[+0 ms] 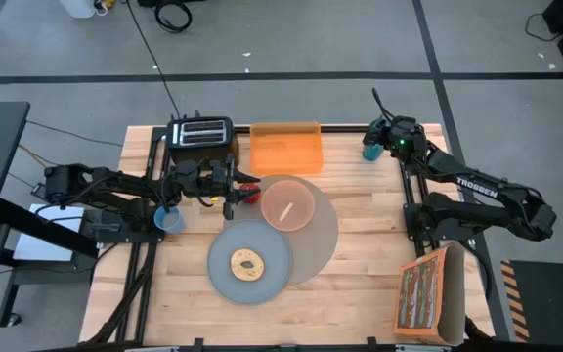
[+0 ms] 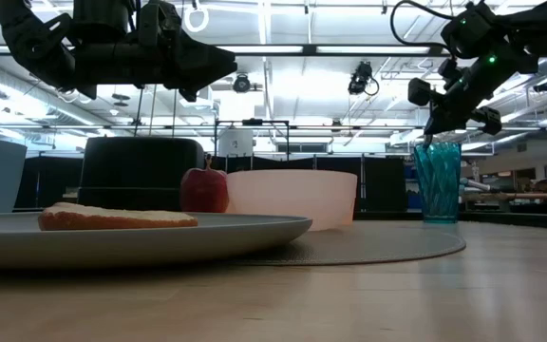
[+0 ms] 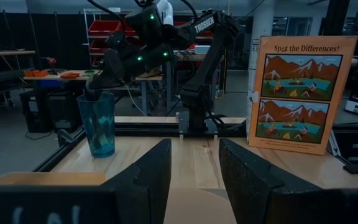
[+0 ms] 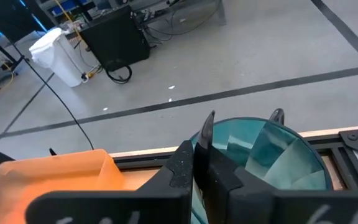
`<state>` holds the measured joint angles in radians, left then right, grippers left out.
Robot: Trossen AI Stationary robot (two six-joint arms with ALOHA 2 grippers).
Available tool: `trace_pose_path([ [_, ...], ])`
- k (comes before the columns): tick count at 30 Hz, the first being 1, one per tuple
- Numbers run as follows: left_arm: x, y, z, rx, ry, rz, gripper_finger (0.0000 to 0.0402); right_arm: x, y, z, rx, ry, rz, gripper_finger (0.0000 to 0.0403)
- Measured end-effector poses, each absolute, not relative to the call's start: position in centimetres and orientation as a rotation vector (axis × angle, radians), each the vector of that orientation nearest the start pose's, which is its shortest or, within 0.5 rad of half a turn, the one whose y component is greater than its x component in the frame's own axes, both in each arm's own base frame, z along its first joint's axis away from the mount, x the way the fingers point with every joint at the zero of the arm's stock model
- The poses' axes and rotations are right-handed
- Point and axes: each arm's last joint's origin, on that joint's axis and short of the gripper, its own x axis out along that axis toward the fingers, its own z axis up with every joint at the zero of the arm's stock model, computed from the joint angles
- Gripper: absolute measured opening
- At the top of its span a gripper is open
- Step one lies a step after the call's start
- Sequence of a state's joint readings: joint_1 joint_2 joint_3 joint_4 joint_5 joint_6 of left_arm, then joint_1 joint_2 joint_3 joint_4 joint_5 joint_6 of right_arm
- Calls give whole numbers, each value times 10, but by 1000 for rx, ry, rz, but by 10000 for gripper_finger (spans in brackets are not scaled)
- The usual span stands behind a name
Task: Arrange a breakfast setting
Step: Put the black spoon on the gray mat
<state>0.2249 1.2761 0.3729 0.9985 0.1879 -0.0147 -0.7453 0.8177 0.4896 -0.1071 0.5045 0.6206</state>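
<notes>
My right gripper (image 1: pixel 373 143) is at the table's far right, shut on a teal tumbler (image 1: pixel 370 152) that stands on the table (image 2: pixel 437 182). My left gripper (image 1: pixel 235 193) is open and empty, raised above the table (image 2: pixel 190 68), just left of the red apple (image 1: pixel 252 193). The apple rests on the table beside the pink bowl (image 1: pixel 288 203), which holds the spoon (image 1: pixel 283 208) and sits on the grey mat (image 1: pixel 313 244). The plate (image 1: pixel 249 261) with a bagel (image 1: pixel 247 263) overlaps the mat's near left. A small blue cup (image 1: pixel 170 220) stands to the left. My right gripper holds the tumbler by its rim (image 4: pixel 194 138), with one finger inside the glass and one outside. The fingers (image 2: pixel 427 142) come in at a slant, nearer level than straight down. The tumbler stands upright with its base on the table.
A black toaster (image 1: pixel 200 132) and an orange container (image 1: pixel 286 147) stand along the far edge. A "Spot the Differences" board (image 1: pixel 426 293) stands at the near right. There is bare wood in front of the plate and to the right of the mat.
</notes>
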Motion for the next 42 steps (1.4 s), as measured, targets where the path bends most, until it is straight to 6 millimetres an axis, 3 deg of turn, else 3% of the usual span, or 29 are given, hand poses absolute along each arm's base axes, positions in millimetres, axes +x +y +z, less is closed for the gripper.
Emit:
trace_pose_path([
  [6,233,48,210,5,-94,37,142,121,-127,241,543,71,-1309,18],
  [16,233,48,213,11,-125,38,142,122,-124,288,447,92,-1276,17],
  [20,232,48,215,18,-140,38,142,119,-119,310,498,109,-1277,17],
  [27,231,48,221,181,-203,52,142,107,-102,376,549,25,-1247,16],
  [33,232,48,220,212,-194,55,142,99,-88,431,572,-11,-1203,16],
  [38,232,48,219,234,-184,58,142,116,-85,448,739,102,-1083,15],
  [42,231,50,219,236,-181,67,142,145,-84,440,964,314,-941,15],
])
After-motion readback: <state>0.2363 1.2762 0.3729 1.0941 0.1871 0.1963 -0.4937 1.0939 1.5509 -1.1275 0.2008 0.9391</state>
